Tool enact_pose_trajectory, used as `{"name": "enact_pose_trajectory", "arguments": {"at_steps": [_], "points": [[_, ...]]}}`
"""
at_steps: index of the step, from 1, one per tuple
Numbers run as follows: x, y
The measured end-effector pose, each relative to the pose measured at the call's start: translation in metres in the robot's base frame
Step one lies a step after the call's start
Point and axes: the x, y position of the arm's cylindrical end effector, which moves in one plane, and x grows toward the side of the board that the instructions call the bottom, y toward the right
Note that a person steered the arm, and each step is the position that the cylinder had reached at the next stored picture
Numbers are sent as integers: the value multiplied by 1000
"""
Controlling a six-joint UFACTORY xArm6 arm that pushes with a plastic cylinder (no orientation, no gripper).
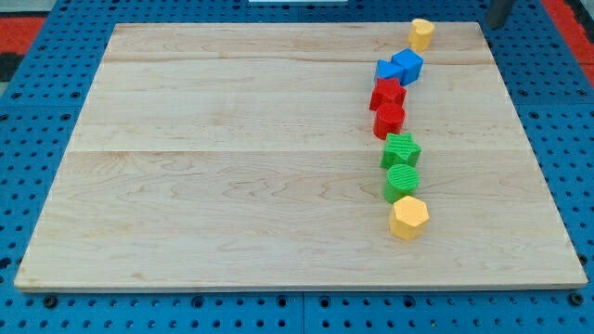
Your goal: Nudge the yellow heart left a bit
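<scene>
The yellow heart (421, 34) sits near the top edge of the wooden board (232, 158), towards the view's right. A dark rod enters at the view's top right corner, and my tip (494, 24) stands off the board's corner, to the right of the heart and well apart from it. Below the heart, a column of blocks runs down the board: a blue cube (408, 65), a second blue block (388, 71), a red star (388, 93), a red block (389, 119), a green star (401, 148), a green round block (402, 181) and a yellow hexagon-like block (408, 217).
The board lies on a blue perforated base (575, 139). The two blue blocks touch each other just below and left of the heart. The red pair touch, and so do the green pair and the lower yellow block.
</scene>
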Motion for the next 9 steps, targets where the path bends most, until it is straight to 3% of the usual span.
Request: {"name": "enact_pose_trajectory", "arguments": {"at_steps": [2,9], "points": [[9,-81],[38,-83]]}}
